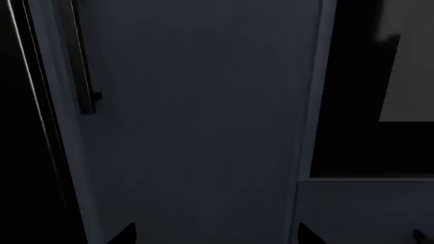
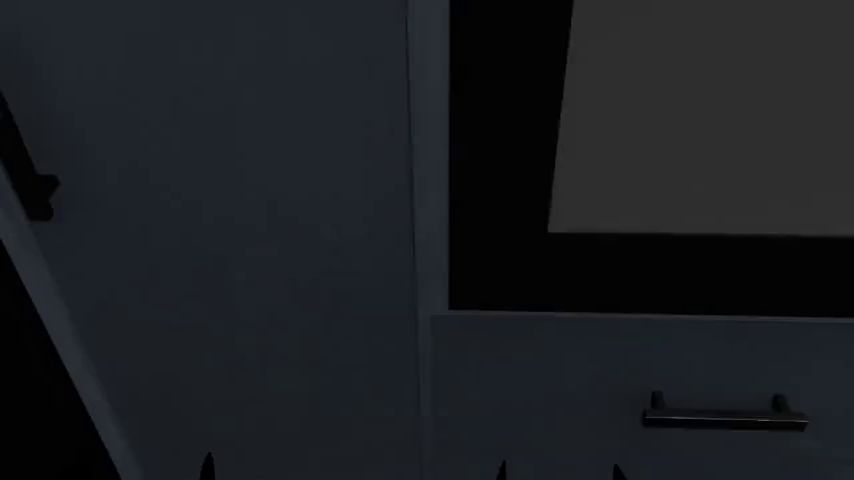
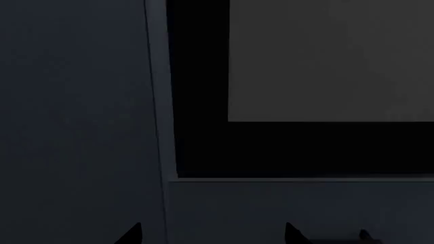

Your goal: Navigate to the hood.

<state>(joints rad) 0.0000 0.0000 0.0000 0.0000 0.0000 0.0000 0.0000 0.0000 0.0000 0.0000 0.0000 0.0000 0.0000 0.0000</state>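
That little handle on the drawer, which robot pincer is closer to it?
Right, probably. In the head view the drawer handle sits low on the right side, and the right pincer's camera faces the drawer front. The left pincer faces the tall door panel instead.

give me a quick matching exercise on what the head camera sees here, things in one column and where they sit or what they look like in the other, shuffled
Things:
1. tall dark blue-grey cabinet door
2. short black bar handle
3. flat grey rectangular panel
4. black recessed opening

Descriptions:
A. upper right, framed by black
B. fills the left half of the head view
C. on the low drawer front at lower right
D. dark band right of the tall door's edge

Pairs: 1-B, 2-C, 3-A, 4-D
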